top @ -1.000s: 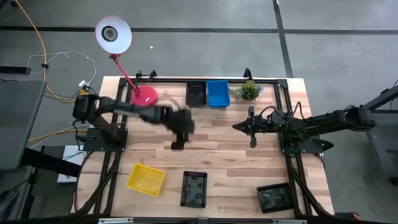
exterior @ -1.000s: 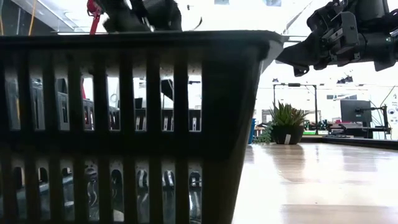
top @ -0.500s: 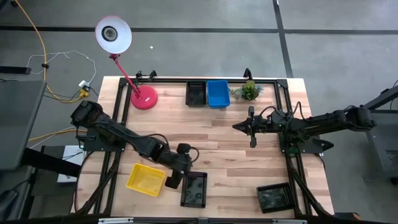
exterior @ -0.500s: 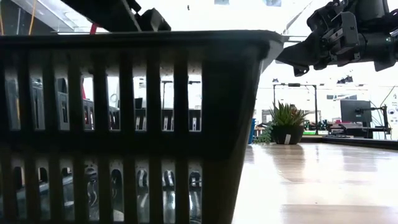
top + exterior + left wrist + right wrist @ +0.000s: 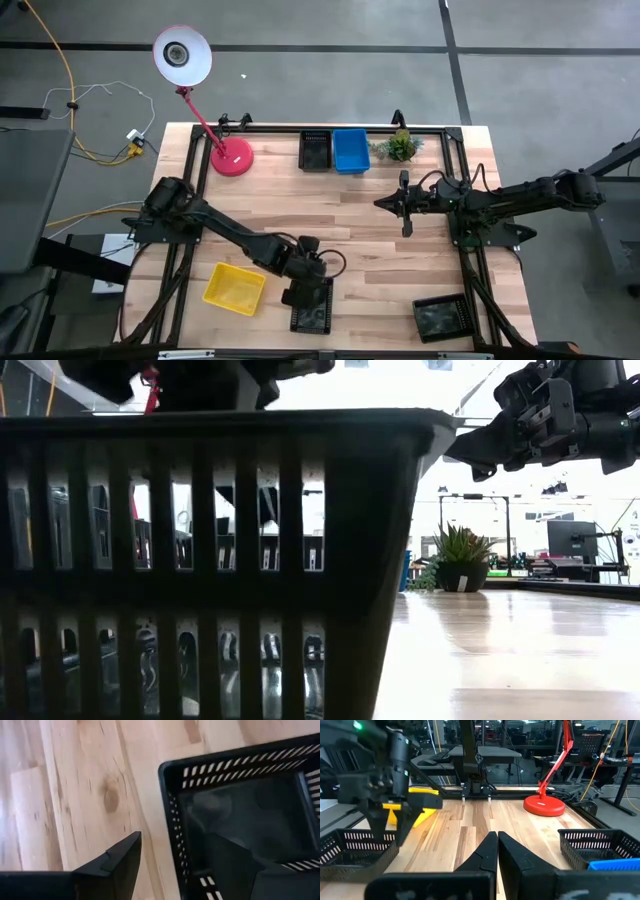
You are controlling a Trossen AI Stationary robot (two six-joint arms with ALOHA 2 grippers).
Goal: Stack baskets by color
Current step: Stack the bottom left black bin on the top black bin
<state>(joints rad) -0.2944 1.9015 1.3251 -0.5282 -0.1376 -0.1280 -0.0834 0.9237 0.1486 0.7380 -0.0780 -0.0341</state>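
Note:
A black basket sits flat on the table near its front edge; in the low view this black basket fills the left half. My left gripper hangs open over its far left corner. In the left wrist view, one finger stands outside the basket's wall and the other finger inside, both apart from it. A yellow basket lies to its left, and another black basket at the near right. My right gripper waits shut above the table's middle right.
A black basket and a blue basket stand side by side at the far edge, a small green plant to their right. A pink lamp's base is at the far left. Bare wood lies across the middle.
My left gripper has swung from the table's middle toward the near edge and slightly down. It now hangs over the near black basket's far left corner, its fingers still open. The baskets have not moved.

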